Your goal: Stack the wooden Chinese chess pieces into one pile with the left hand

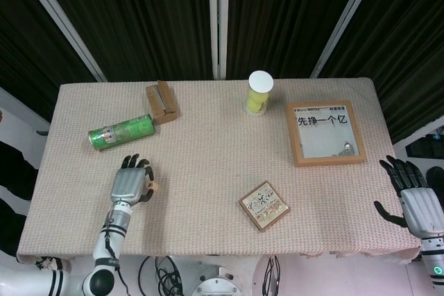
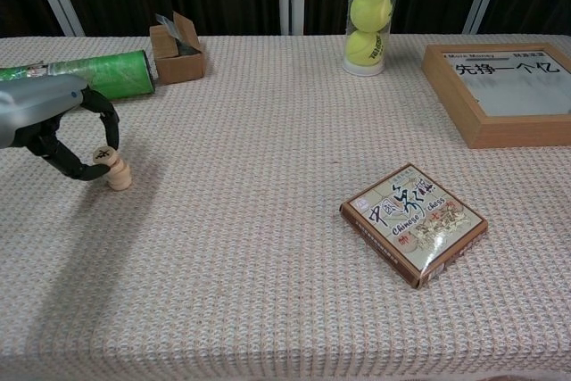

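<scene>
A short pile of wooden chess pieces [image 2: 119, 177] stands at the table's left side; in the head view it shows as a small tan spot [image 1: 155, 186] beside my fingers. My left hand [image 2: 52, 122] [image 1: 129, 184] pinches one more wooden chess piece [image 2: 104, 155] between thumb and finger. That piece sits at the pile's upper left, touching or nearly touching its top. My right hand [image 1: 418, 201] hangs open past the table's right edge, holding nothing.
A green can [image 2: 107, 74] lies behind my left hand, with a small open cardboard box [image 2: 177, 43] next to it. A tennis ball tube [image 2: 373, 15] and a wooden picture frame [image 2: 505, 86] stand at the back right. The Chinese chess box [image 2: 413, 223] lies mid-right.
</scene>
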`<state>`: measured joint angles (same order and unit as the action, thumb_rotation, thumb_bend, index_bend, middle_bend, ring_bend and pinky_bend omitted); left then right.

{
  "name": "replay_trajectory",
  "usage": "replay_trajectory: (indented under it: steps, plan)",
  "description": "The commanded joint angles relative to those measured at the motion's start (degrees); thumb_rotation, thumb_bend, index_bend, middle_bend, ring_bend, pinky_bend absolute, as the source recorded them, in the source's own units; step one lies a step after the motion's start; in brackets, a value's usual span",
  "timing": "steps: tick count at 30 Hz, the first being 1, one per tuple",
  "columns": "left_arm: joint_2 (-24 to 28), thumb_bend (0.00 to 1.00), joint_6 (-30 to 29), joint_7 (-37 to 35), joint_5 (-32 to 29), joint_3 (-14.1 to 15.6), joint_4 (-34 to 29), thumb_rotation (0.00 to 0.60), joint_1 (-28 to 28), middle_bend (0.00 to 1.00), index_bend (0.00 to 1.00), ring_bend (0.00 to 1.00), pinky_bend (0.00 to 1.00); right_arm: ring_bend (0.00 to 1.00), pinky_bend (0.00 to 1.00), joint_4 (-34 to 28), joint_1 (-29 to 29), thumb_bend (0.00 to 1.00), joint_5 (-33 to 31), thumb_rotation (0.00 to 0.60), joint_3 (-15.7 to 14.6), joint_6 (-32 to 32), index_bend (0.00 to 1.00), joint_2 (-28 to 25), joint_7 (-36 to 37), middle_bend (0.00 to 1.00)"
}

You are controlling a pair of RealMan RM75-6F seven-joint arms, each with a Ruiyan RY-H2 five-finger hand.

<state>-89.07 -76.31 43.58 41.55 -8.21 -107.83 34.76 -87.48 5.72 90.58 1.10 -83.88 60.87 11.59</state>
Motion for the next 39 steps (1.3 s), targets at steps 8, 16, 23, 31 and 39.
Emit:
replay_trajectory:
  steps: [8,16,23,31,39]
  plan:
    - [-0.52,0.31,0.34,-0.42,-0.25,-0.14,0.74,0.6,0.38,0.19,0.46,0.0,0.0,0.0,0.0,-0.03,-0.04,0.25,-0.03,0.6,0.02,-0.1,0.0,-0.04,0.07,0.0]
    - [-0.65,0.31,0.38,-0.19,-0.29,0.13,0.94,0.6,0.62,0.18,0.45,0.0,0.0,0.0,0.0,-0.07,-0.01,0.25,0.09,0.6,-0.07,-0.03,0.0,-0.11,0.08,0.0]
    - [-0.41,0.31,0.37,0.12,-1.24,0.33,0.83,0.6,0.66,0.18,0.44,0.0,0.0,0.0,0.0,-0.29,-0.04,0.25,-0.04,0.6,-0.09,0.06,0.0,-0.28,-0.07,0.0]
    - [0.03,0.31,-0.16,-0.22,-0.76,0.46,0.28,0.6,0.47,0.18,0.44,0.0,0.0,0.0,0.0,-0.35,0.0,0.25,-0.16,0.6,-0.11,0.28,0.0,-0.3,-0.23,0.0]
    - [0.34,0.31,-0.27,-0.12,-0.25,1.1,-0.56,0.6,0.35,0.17,0.42,0.0,0.0,0.0,0.0,-0.37,-0.01,0.25,-0.26,0.6,-0.05,0.27,0.0,-0.24,-0.38,0.0]
